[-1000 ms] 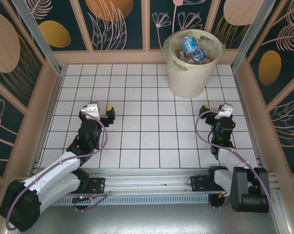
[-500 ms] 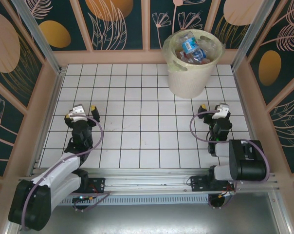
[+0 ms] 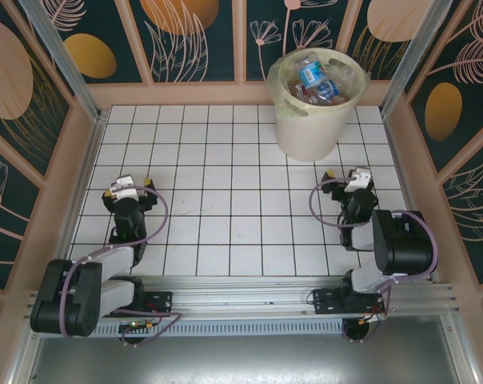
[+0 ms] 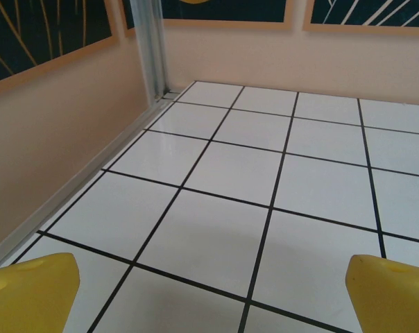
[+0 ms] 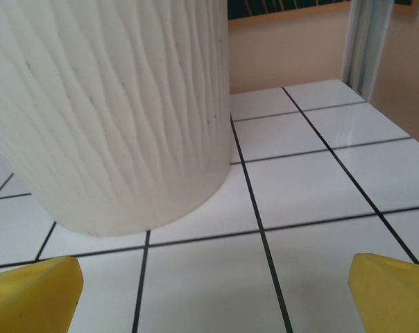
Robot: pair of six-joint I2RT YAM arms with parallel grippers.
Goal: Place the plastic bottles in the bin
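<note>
the job looks to be at its end rather than mid-step; the bottles (image 3: 315, 78) lie heaped inside the bin (image 3: 305, 132), which stands upright at the far side of the tiled table (image 3: 225, 152), right of centre and close to the back wall; a blue-labelled one lies on top, and the rest are a clear jumble too tangled to count.

the left claw (image 3: 131, 186) sits low over the near left tiles, its arm folded close to its base; its jaws are spread wide and grasp nothing; from its own camera the yellow fingertips (image 4: 29, 291) stand well apart at the two lower corners with bare tile between them.

the right claw (image 3: 349, 174) is likewise released and empty, low over the near right tiles and pointing toward the bin; from its wrist the ribbed wall of the bin rises just ahead and to the left, not touching the fingers.

as a judgement, no pick is in hand; the next move calls for little more than resting both arms away from the bin; should a bottle lie hidden behind an arm or the bin, a fresh look would be needed before any reach; neither claw has anything to close on now.
</note>
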